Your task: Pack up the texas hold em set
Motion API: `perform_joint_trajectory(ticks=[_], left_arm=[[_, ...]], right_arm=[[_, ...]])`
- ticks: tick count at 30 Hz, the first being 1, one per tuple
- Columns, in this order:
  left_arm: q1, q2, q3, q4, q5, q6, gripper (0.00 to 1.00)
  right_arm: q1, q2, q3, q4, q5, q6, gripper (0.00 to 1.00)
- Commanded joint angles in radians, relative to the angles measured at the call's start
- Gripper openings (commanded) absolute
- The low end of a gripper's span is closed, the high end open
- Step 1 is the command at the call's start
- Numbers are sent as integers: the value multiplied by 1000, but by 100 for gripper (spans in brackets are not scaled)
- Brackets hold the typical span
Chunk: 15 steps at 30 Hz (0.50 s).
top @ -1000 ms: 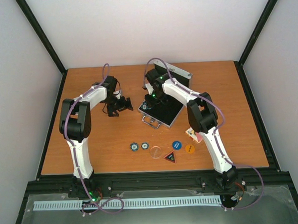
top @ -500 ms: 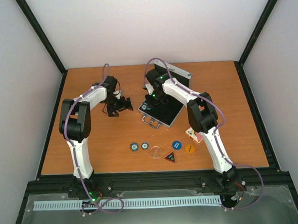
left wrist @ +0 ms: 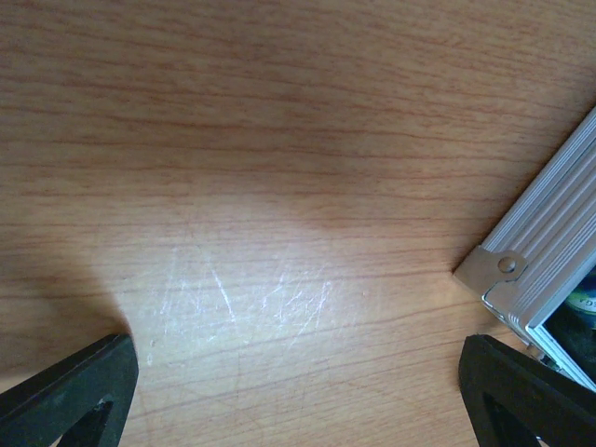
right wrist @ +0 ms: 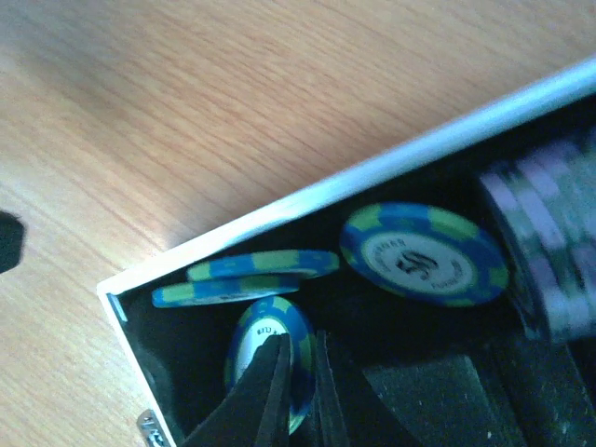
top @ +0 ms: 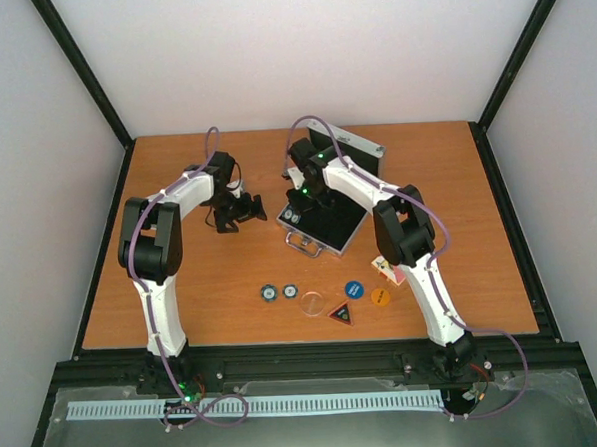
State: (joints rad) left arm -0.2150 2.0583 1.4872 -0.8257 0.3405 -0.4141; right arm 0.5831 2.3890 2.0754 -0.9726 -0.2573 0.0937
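The silver case [top: 329, 225] lies open on the table, its black lining up. In the right wrist view my right gripper [right wrist: 300, 352] sits inside the case's near corner, shut on a blue-and-green poker chip [right wrist: 253, 346] held on edge. Three more blue chips [right wrist: 424, 253] lie loose in that compartment, beside a stack of chips [right wrist: 549, 242]. My left gripper [top: 240, 215] hangs open over bare wood left of the case, whose silver corner [left wrist: 549, 251] shows beside its right fingertip [left wrist: 526, 386]. Loose chips [top: 269, 293], a triangular button [top: 340, 312], round buttons [top: 354, 290] and the red card deck [top: 386, 271] lie near the front.
The case lid [top: 350, 146] stands open toward the back of the table. A clear round disc [top: 312, 304] and an orange button [top: 380, 295] lie among the loose pieces. The right arm's lower link partly covers the card deck.
My right gripper has closed its jaws onto the blue chip inside the case and shifted slightly left. The left arm has stayed put.
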Motion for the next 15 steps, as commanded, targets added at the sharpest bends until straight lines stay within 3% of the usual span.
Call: perform_joint_trajectory(ticks=[1, 15], left_arm=[[11, 34, -28, -4, -62, 12, 98], [11, 34, -33, 0, -60, 11, 98]], right_arm=[[12, -17, 33, -15, -5, 0, 6], [11, -26, 50, -22, 99, -35, 3]])
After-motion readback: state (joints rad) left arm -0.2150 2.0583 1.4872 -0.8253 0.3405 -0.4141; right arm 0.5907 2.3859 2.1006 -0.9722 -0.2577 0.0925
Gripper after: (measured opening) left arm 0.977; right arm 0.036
